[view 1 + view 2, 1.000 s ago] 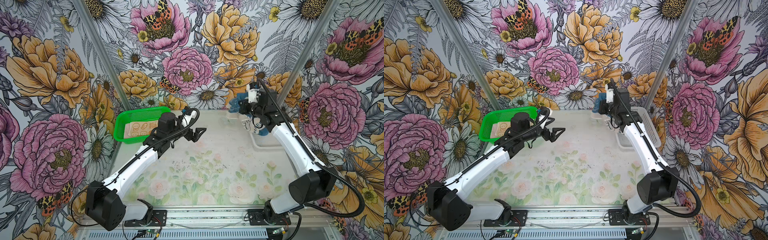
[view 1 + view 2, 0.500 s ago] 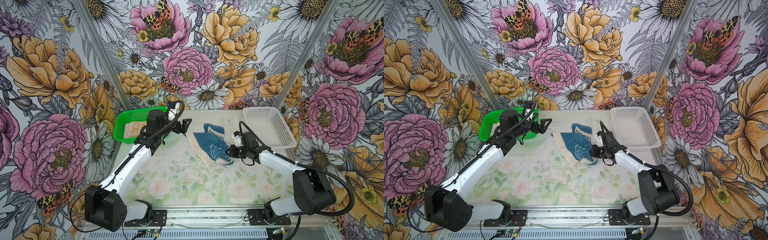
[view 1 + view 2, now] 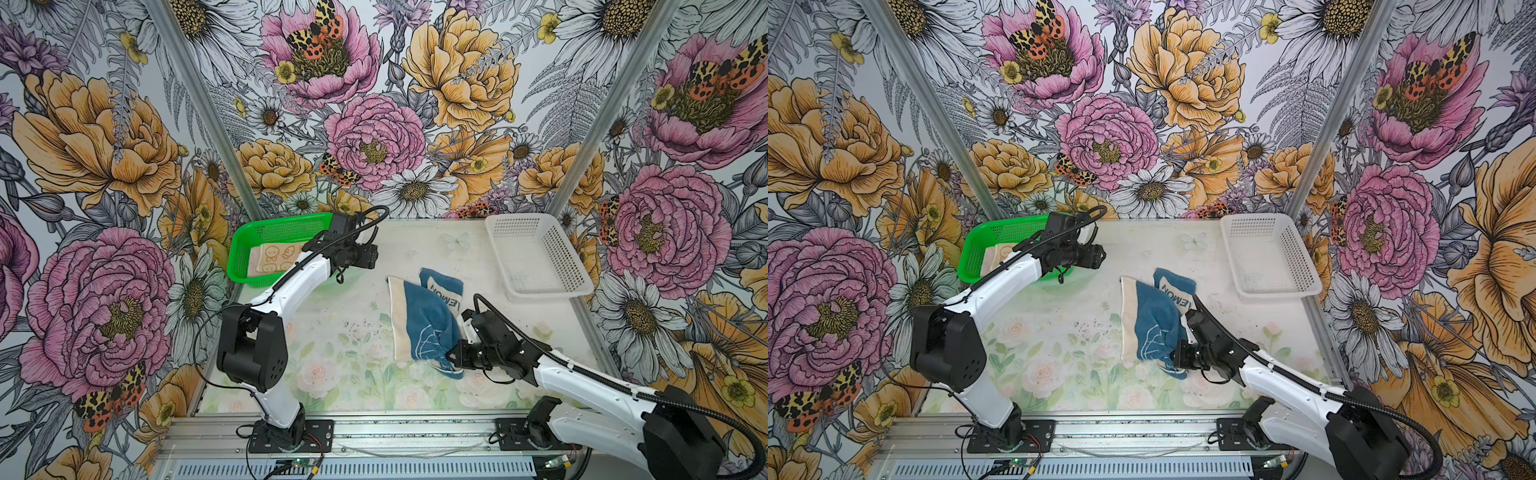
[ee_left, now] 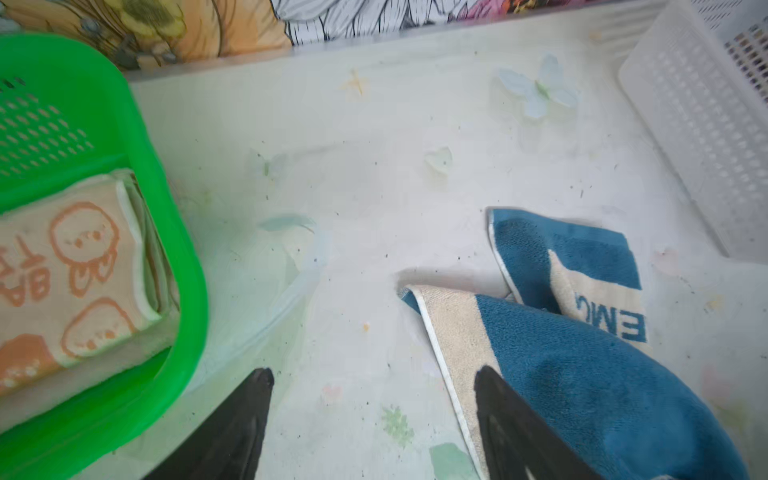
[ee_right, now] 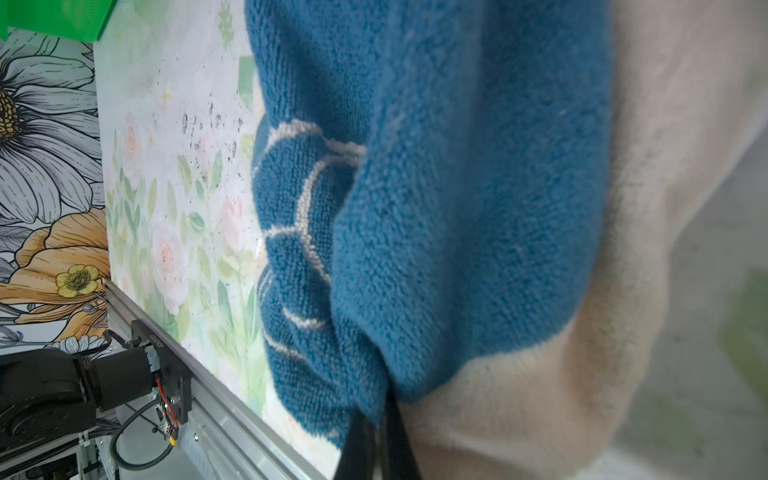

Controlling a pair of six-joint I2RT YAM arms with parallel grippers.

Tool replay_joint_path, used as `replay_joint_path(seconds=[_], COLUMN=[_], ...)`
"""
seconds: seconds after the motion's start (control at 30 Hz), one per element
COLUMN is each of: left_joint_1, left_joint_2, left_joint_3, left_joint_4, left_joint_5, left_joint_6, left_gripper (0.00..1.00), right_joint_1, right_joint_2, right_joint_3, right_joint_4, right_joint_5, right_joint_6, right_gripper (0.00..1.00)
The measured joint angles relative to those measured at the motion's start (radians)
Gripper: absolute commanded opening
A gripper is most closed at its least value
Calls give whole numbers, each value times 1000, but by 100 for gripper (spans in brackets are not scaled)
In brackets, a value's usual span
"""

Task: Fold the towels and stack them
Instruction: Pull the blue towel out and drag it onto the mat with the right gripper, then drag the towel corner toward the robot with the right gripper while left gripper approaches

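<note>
Your folded orange towel [image 3: 276, 258] sits in the green basket [image 3: 239, 266]. Just beside it, your left gripper [image 4: 374, 376] hangs spread and empty. The blue Doraemon towel [image 3: 424, 320], lifted from the white basket [image 3: 548, 293] a second ago, now lies crumpled mid-table. Your right gripper [image 3: 453, 358] pinches its near corner. Flattening it probably comes next.

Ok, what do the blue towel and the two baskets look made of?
The blue towel looks like cotton-type terry: matte, fuzzy looped pile up close. The green basket looks like moulded plastic: glossy, perforated walls. The white basket is probably plastic too: perforated mesh, duller sheen.
</note>
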Motion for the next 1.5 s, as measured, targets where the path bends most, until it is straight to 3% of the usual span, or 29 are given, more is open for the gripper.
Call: replay_joint_path(seconds=[0.17, 0.23, 0.43, 0.7, 0.83, 0.93, 1.03, 1.07, 1.13, 1.2, 1.3, 1.5], left_joint_1=[-68, -77, -77, -82, -82, -82, -82, -81, -81, -77, -65, 17], left_joint_2=[137, 190, 305, 332, 343, 357, 360, 360, 360, 360, 352, 216], left_joint_3=[58, 69, 83, 84, 90, 95, 95, 95, 95, 95, 95, 66], left_joint_4=[-53, -56, -64, -18, 1, 13, 19, 23, 31, 32, 37, 66], left_joint_5=[-7, 0, 43, 130, 166, 178, 193, 199, 210, 222, 238, 244], left_joint_6=[-12, -25, -68, -123, -146, -156, -169, -171, -175, -181, -185, -198], left_gripper=[71, 71, 70, 68, 64, 56, 45, 41, 32, 32, 45, 50], right_joint_1=[55, 56, 18, -193, -239, -239, -239, -239, -239, -239, -248, -263], right_joint_2=[-105, -116, 8, 239, 373, 450, 511, 527, 547, 557, 570, 586], right_joint_3=[-19, 0, 203, 416, 463, 473, 482, 487, 497, 513, 568, 827], right_joint_4=[-90, -124, -189, -184, -172, -146, -117, -111, -103, -101, -109, -148], right_joint_5=[50, 72, 123, 153, 141, 113, 82, 76, 65, 61, 39, -14], right_joint_6=[56, 57, -12, -173, -234, -261, -282, -284, -298, -312, -332, -395], right_gripper=[46, 52, 57, 61, 61, 57, 46, 41, 19, 0, 0, 0])
